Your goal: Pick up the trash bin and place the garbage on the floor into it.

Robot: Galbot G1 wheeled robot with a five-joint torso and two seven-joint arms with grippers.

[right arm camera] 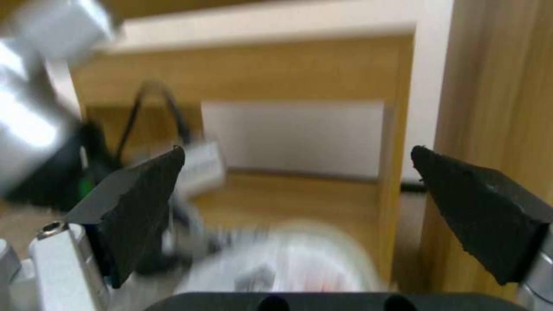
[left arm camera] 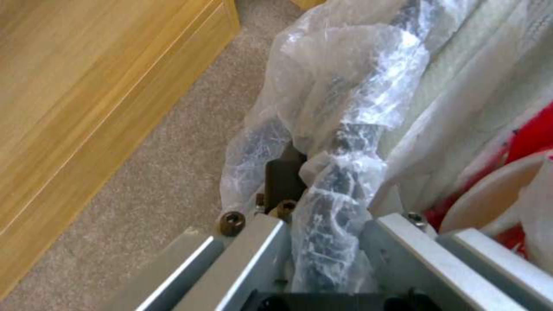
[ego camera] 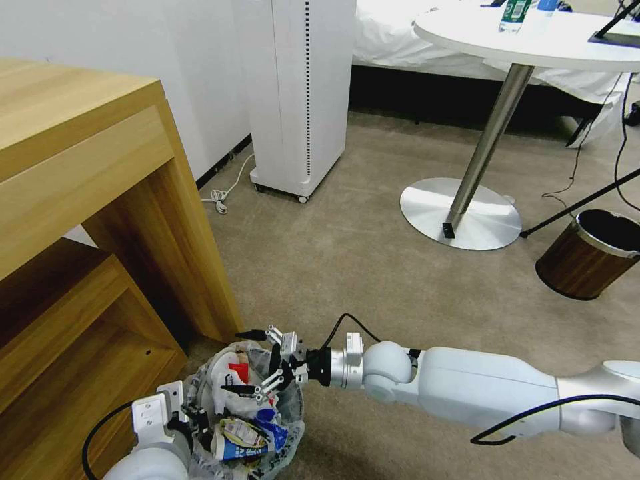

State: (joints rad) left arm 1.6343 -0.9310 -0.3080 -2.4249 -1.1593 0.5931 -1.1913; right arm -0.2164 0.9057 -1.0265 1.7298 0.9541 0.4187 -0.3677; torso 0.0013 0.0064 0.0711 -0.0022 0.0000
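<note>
The trash bin (ego camera: 283,417), lined with a crinkly white bag, hangs low at the front, beside the wooden desk. My left gripper (ego camera: 195,419) is shut on its rim; in the left wrist view the bag-wrapped rim (left arm camera: 345,172) runs between the fingers (left arm camera: 285,172). Garbage lies inside the bin: a red-white carton (ego camera: 238,370) and a blue-white packet (ego camera: 243,437). My right gripper (ego camera: 239,361) hovers just over the bin's mouth, open, with nothing between its black pads (right arm camera: 138,203). The blurred white bag (right arm camera: 288,259) shows below them. The beige carpet floor (ego camera: 347,267) lies ahead.
A wooden desk (ego camera: 100,200) stands close on the left. A white tower appliance (ego camera: 300,93) with a cable is at the back. A round white table on a metal base (ego camera: 460,213) and a brown wood-grain bin (ego camera: 587,253) stand to the right.
</note>
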